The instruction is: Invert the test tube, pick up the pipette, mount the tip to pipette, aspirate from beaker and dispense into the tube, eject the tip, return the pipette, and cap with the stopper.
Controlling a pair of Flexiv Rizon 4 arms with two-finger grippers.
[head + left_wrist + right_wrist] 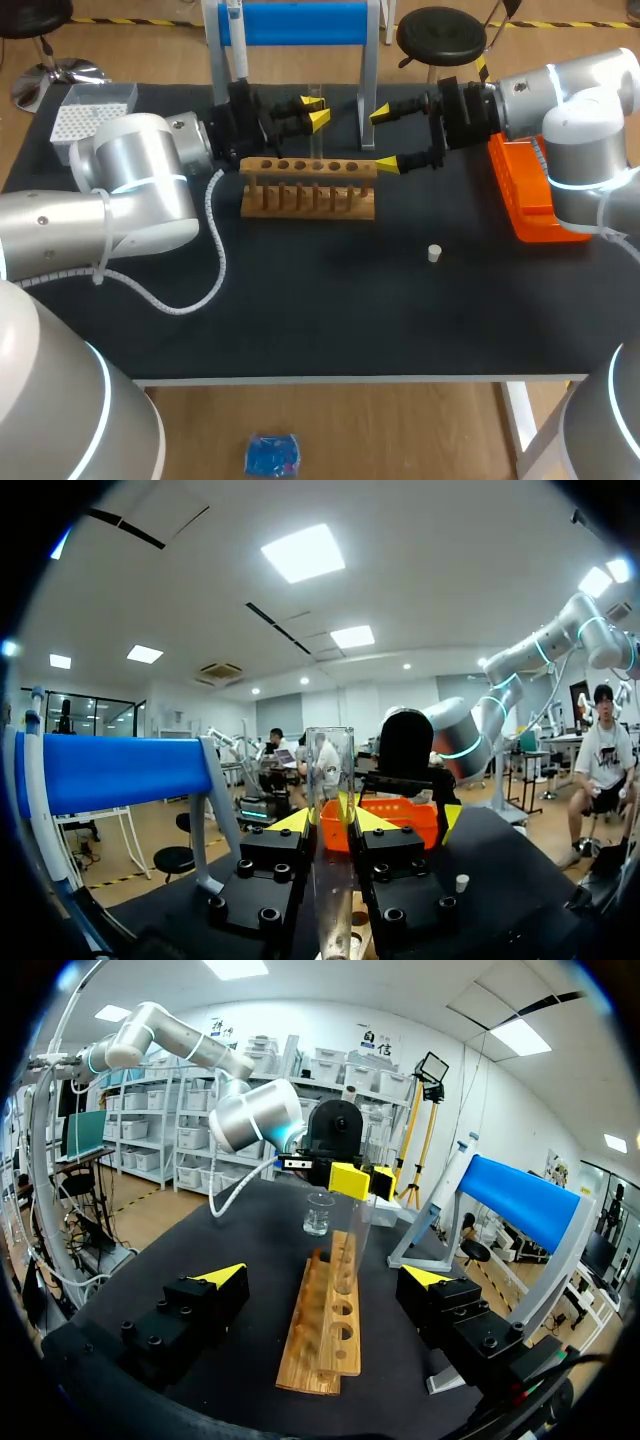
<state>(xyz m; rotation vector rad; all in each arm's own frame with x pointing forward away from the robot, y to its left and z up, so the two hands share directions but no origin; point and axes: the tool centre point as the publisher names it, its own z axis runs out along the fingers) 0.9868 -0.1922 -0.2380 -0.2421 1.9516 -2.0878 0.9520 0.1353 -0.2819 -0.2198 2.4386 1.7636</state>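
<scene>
The test tube (pixel 330 770) is clear and stands upright, grasped between the two yellow-tipped fingers (pixel 292 822) of the left gripper (pixel 314 110), one finger on each side of the glass. The tube is positioned over the wooden rack (pixel 308 190), about midway along the row of holes. Its lower end sits at the level of the holes, but the views do not show whether it is seated in one. The rack lies across the middle of the black counter (pixel 330 310), with the left arm entering from the left side behind it. The right gripper (pixel 385 138) is released, fingers spread wide. It is level with the right end of the rack and faces along the rack's length without touching it. A small glass beaker (pixel 318 1213) stands on the counter beyond the far end of the rack, below the left gripper. A white stopper (pixel 434 253) stands alone on the counter, in front of the rack and to its right. An orange tray (pixel 520 190) lies under the right arm at the counter's right side. A white tip box (pixel 88 118) occupies the back left corner, and a blue-topped stand (pixel 290 22) rises at the back edge.
</scene>
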